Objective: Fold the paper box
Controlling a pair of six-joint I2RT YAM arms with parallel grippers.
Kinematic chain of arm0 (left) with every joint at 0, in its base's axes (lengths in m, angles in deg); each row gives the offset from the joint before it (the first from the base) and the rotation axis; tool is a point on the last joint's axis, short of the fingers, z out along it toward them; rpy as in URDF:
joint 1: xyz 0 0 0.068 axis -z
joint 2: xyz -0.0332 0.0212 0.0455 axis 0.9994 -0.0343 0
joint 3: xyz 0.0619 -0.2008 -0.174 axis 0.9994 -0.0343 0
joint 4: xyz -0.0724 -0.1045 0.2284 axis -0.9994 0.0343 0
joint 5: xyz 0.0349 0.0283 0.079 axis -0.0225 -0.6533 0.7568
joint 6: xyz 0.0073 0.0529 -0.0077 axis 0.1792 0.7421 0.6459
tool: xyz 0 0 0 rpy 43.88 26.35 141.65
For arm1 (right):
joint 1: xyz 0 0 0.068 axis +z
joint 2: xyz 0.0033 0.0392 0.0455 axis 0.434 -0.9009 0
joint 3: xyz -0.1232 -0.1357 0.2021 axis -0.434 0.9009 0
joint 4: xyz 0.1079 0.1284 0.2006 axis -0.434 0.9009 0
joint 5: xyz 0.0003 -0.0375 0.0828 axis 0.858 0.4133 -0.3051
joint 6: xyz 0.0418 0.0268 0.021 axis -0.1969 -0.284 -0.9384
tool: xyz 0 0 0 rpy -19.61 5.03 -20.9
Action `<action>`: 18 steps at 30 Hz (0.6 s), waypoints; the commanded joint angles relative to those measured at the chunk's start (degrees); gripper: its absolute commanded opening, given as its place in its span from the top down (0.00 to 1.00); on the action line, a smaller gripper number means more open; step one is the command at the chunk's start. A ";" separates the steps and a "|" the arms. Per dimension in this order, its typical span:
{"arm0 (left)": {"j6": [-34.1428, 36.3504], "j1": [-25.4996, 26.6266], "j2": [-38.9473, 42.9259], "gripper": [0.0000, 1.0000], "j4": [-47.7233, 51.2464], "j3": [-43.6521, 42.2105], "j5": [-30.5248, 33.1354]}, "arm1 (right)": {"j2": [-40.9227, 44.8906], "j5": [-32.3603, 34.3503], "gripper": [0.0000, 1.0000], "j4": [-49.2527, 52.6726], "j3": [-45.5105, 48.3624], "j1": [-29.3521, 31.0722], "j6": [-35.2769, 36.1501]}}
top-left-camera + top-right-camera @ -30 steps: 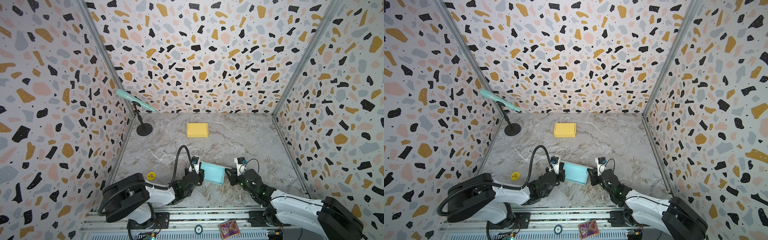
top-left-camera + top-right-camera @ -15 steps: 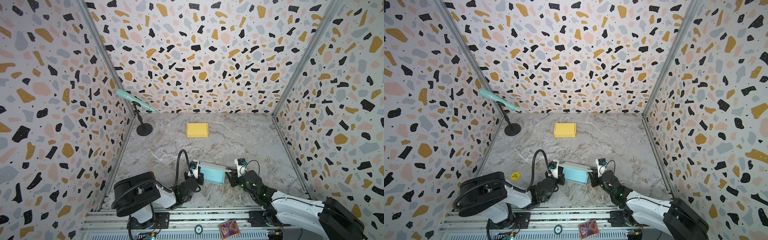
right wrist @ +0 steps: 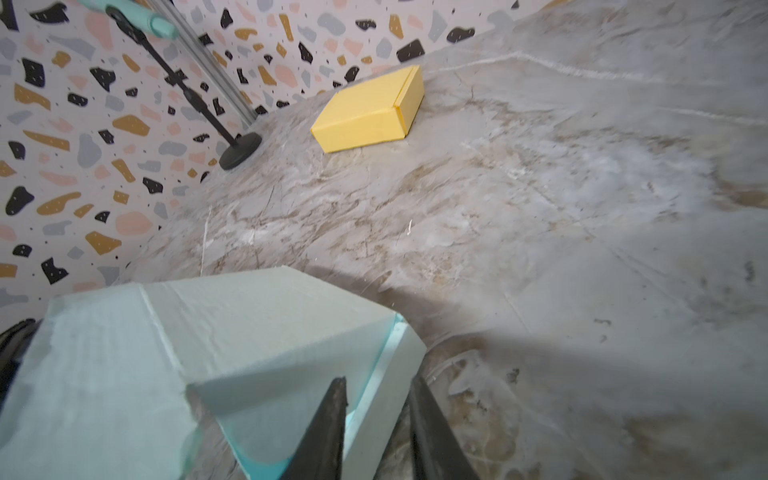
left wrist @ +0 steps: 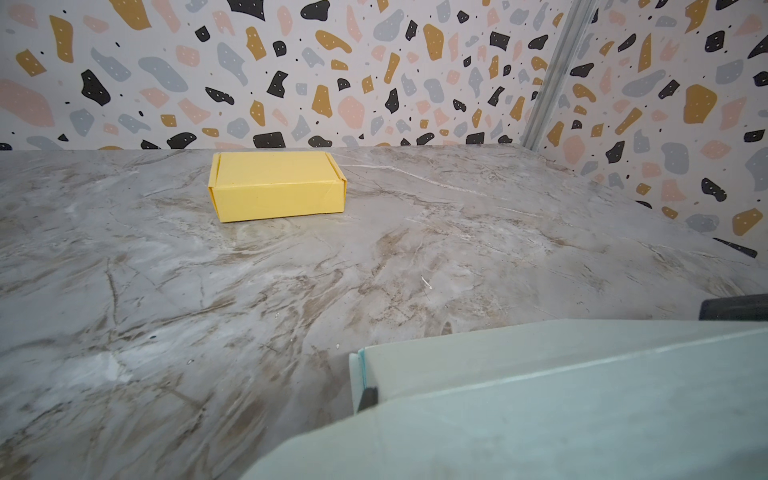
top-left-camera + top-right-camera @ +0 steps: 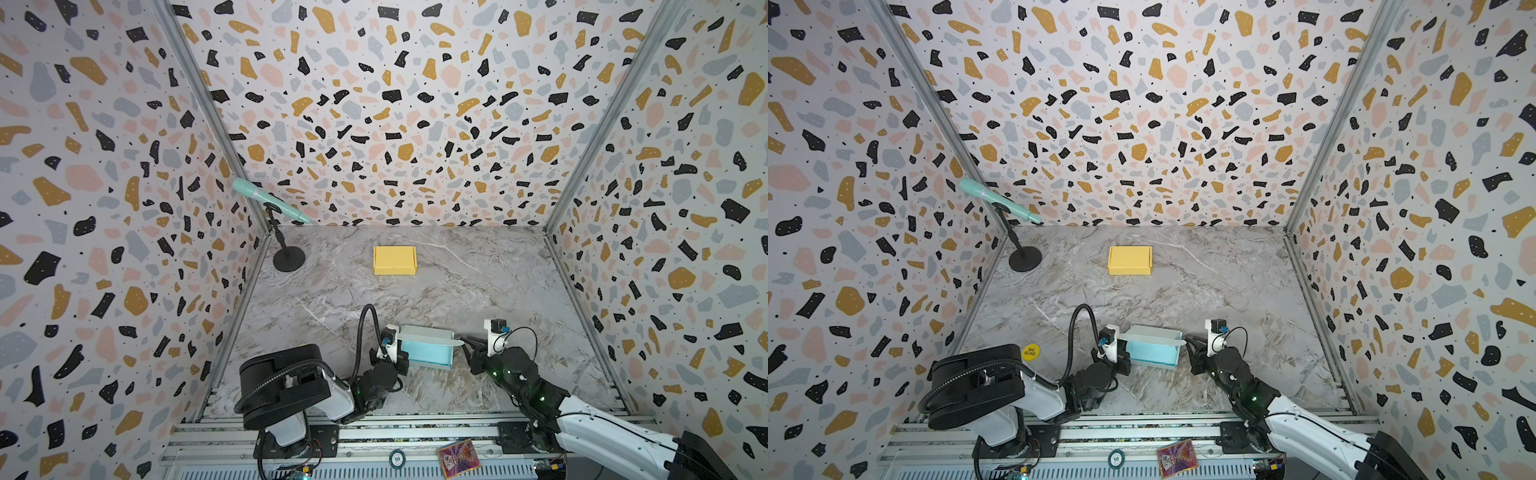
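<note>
left arm [image 5: 388, 365] lower beside teal box [image 5: 428, 351]

White-and-black arms [image 5: 590, 419], black ribbed cable loop [image 5: 368, 328], green status lights.

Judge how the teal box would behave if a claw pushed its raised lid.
The teal box is probably light and may slide on the smooth table. Its thin lid looks floppy and would likely bend. Flat-sided, it shouldn't roll.
</note>
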 commanded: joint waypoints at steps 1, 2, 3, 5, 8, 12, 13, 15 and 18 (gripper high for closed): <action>0.19 0.81 -1.78 0.98 4.19 0.16 -0.05 | 5.26 1.29 0.70 8.03 -0.65 -1.75 -0.74; 0.41 1.00 -1.78 0.98 4.69 0.54 0.12 | 7.11 1.25 0.69 9.81 -1.18 -2.32 -0.60; 0.61 1.22 -1.74 0.98 5.07 0.77 0.29 | 8.34 1.09 0.68 11.21 -1.83 -2.86 -0.36; 0.90 1.67 -1.74 0.98 5.43 1.20 0.78 | 9.97 0.47 0.67 13.97 -3.97 -4.04 0.69; 1.17 2.06 -2.16 0.98 5.74 1.64 1.10 | 8.60 -0.76 0.65 16.14 -7.98 -5.09 2.91; 1.40 2.36 -3.48 0.97 5.52 2.43 1.02 | 3.28 -2.72 0.65 15.98 -13.93 -5.09 6.17; 1.52 2.46 -3.67 0.96 5.56 2.64 0.93 | 1.58 -3.27 0.65 15.50 -15.37 -5.01 7.16; 1.86 2.83 -3.63 0.95 6.21 3.15 0.97 | -1.87 -4.97 0.64 14.20 -17.57 -5.00 8.53; 1.91 3.12 -3.65 0.94 6.42 3.38 1.36 | -7.54 -6.78 0.64 11.89 -19.62 -3.86 9.87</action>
